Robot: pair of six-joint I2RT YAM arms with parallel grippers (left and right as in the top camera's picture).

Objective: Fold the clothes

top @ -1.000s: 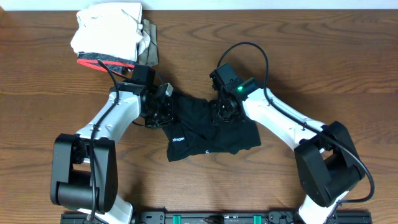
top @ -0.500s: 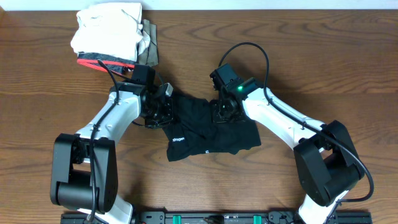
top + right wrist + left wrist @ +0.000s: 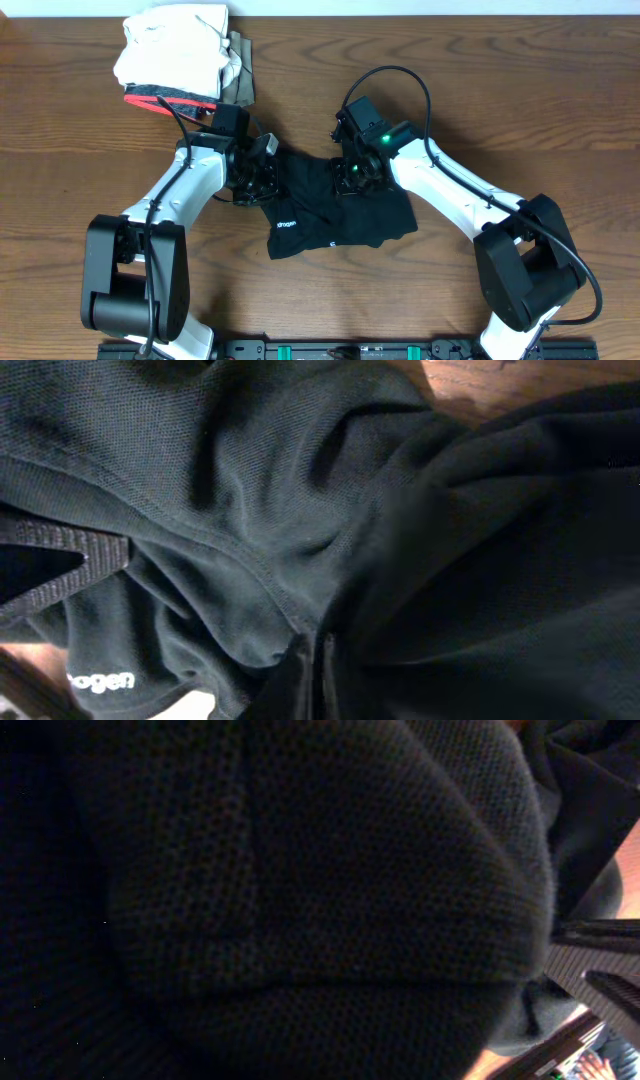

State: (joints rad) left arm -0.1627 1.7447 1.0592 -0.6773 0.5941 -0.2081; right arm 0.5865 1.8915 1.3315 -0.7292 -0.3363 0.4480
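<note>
now the black shirt (image 3: 335, 220) lies crumpled mid-table (image 3: 480, 90). the left gripper (image 3: 262, 182), jaws together, sits at its 9 o'clock edge; whether it pinches cloth i cannot tell. the right gripper (image 3: 350, 180), at 12 o'clock, is clamped on a fold. folded garments (image 3: 175, 55) sit at 10 o'clock.

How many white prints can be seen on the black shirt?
2. A white word logo sits near the lower left edge of the black soft fabric shirt. A tiny white mark sits by its bottom hem. Folds may hide others.
</note>
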